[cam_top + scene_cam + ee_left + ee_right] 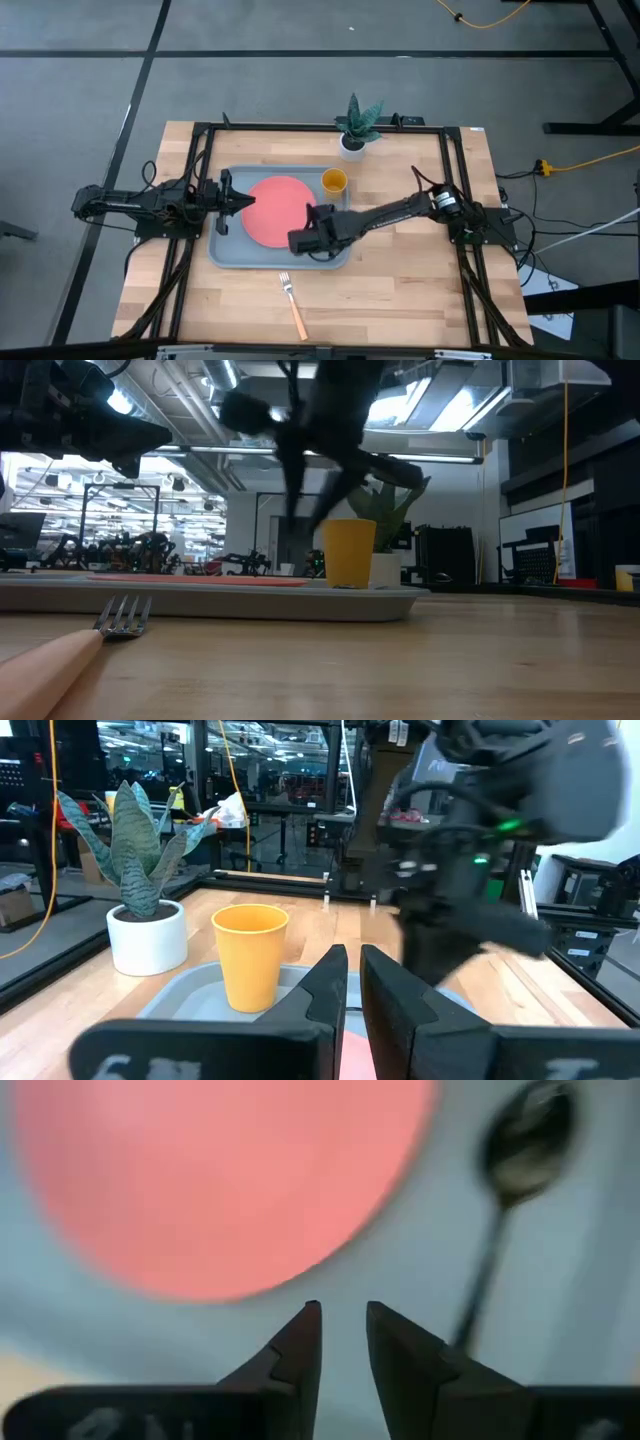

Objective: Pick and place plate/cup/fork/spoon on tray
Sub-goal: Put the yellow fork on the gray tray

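My right gripper (343,1330) hangs over the big grey-blue tray (228,255). Its fingers are a little apart and hold nothing. The small dark metal spoon (515,1170) lies on the tray beside the round pink plate (277,210). The yellow cup (334,182) stands on the tray too. The wooden-handled fork (292,304) lies on the table. My left gripper (245,200) waits over the tray's edge, almost shut, empty.

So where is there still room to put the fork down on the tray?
The tray is crowded: plate in the middle, cup at one corner, right gripper over the spoon. The barest strip lies between the plate and the rim facing the fork.
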